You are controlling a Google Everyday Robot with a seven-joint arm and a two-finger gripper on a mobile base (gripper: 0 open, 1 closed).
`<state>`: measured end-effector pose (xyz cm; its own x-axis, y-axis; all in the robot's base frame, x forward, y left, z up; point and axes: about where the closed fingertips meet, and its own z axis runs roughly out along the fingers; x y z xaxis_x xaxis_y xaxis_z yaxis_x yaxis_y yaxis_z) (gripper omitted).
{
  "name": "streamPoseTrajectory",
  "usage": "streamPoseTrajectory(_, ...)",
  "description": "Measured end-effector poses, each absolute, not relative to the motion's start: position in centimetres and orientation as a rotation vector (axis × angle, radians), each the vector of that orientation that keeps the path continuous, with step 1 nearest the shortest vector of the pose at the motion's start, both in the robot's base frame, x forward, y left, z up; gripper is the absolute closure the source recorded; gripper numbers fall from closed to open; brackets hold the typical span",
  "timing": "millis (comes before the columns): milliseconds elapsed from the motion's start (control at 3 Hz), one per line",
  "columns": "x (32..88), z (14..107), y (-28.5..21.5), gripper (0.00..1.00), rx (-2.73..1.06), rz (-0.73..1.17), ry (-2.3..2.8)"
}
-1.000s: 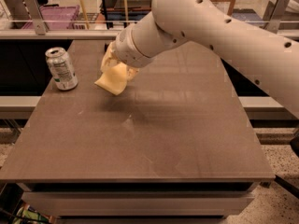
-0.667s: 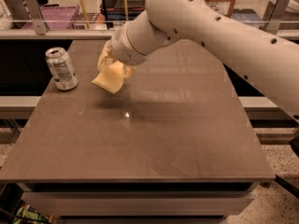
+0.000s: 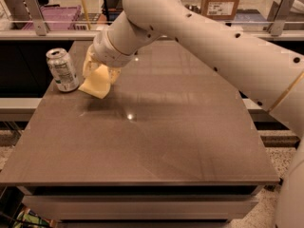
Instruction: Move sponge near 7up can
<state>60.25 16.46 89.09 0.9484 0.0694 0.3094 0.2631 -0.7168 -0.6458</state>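
Observation:
The 7up can [image 3: 62,70] stands upright near the table's back left corner. My gripper [image 3: 98,71] reaches in from the right on a large white arm and is shut on the pale yellow sponge [image 3: 97,83]. The sponge hangs tilted, low over the table, just right of the can with a small gap between them. Its lower edge looks close to the tabletop. My cream fingers [image 3: 89,65] clasp the sponge's upper part and hide it.
The brown table [image 3: 156,137] has its left edge close beside the can. A rail with metal brackets [image 3: 35,8] runs behind the table. A purple crate [image 3: 59,17] and a cardboard box [image 3: 219,4] lie beyond it.
My gripper has moved left and downward with the sponge, bringing it closer to the can and lower toward the table.

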Motion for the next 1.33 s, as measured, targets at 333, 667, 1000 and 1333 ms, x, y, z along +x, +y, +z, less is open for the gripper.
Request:
streamPoseTrajectory(333, 59.6, 87.5, 18.2, 1.00, -2.374, -0.270, -0.264)
streamPoseTrajectory(667, 59.2, 86.4, 18.2, 1.00, -2.400, -0.244, -0.251)
streamPoseTrajectory(1000, 59.8, 85.8, 16.5, 1.00, -2.436, -0.260, -0.202)
streamPoseTrajectory(1333, 59.7, 85.7, 16.7, 0.82, -2.435, -0.256, -0.208)
